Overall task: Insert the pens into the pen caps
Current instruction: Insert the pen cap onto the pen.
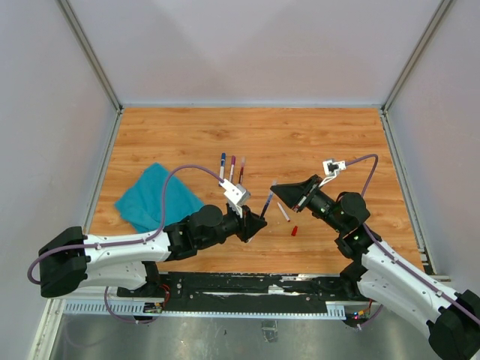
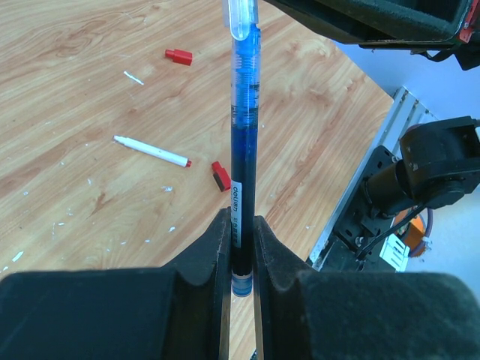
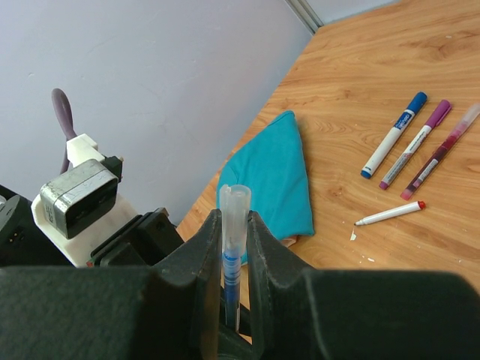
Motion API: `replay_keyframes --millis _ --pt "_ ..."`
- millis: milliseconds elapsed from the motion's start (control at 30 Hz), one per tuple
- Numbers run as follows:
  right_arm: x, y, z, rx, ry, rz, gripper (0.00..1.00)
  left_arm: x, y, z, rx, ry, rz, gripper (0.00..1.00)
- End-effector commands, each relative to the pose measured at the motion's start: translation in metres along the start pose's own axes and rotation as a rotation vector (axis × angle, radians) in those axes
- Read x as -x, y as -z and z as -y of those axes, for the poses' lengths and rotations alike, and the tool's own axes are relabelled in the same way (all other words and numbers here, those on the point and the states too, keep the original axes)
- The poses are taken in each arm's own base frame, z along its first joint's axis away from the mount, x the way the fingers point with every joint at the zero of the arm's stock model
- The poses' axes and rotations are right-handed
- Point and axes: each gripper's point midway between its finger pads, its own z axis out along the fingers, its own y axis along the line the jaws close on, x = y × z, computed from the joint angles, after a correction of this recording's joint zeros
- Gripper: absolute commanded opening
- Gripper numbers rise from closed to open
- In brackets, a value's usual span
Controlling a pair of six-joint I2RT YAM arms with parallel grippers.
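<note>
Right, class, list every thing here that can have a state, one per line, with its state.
left hand: shut on the blue pen
right hand: shut on the clear cap, which sits over the blue pen's tip
three pens side by side: capped, lying flat
white pen: uncapped, lying flat
two red caps: loose, off any pen
teal cloth: rumpled
</note>
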Motion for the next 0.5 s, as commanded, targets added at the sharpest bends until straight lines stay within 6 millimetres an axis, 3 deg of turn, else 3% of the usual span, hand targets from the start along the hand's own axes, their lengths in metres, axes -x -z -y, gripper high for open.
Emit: replay_keyframes --millis 0,333,467 --pt "-0.005 0.003 -0.003 0.027 0.046 -0.035 0.06 0.038 0.000 0.009 -0.001 0.033 0.126 0.00" --pt "-0.022 0.007 0.002 0.005 0.084 -0.088 0.09 0.045 -0.002 0.012 -0.007 0.034 0.137 0.00" --pt "-0.013 0.009 -0.005 0.016 0.085 -0.058 0.16 0.046 -0.003 0.013 -0.007 0.024 0.135 0.01"
